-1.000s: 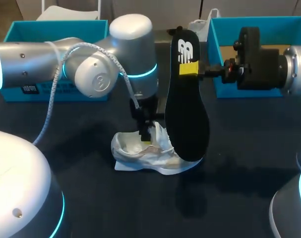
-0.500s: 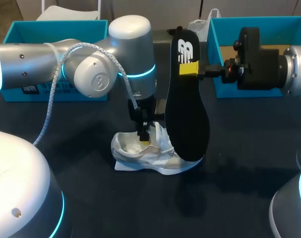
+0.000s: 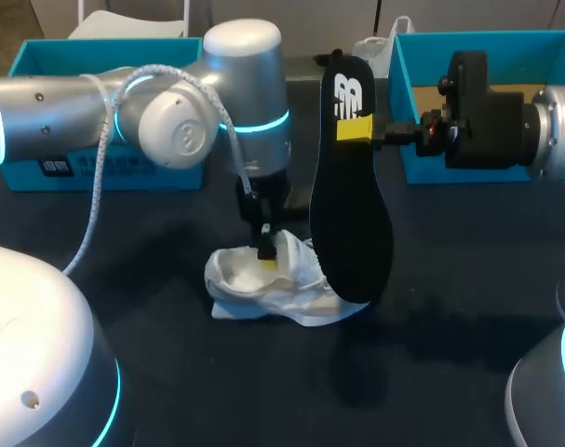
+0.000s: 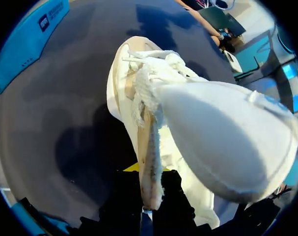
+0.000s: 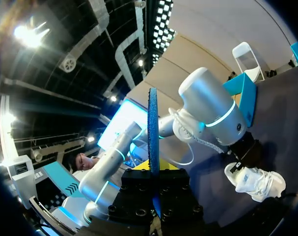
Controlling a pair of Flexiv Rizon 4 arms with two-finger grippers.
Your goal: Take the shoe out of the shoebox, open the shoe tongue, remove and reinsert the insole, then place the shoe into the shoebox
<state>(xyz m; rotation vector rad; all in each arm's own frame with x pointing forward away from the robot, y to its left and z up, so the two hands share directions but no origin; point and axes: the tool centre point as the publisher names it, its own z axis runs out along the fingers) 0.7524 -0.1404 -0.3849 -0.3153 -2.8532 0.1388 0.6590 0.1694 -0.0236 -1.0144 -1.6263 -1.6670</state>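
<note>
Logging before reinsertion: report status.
Left hand shut on white sneaker on dark table. Right hand shut on black foam insole, upright beside it. Nothing blocking.

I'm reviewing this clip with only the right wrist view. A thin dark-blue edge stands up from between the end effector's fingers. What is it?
Observer: The head view shows it flat on. It is a black foam insole with a white logo, held upright by the right end effector near its top.
Reviewer: What does the other arm hold?
Observer: In the left wrist view, the left end effector pinches a thin edge of the white mesh sneaker.
Reviewer: Is there any box besides the teal cardboard box behind that arm?
Observer: Yes, the head view shows a second open teal box at the far right, beyond the right arm.
</note>
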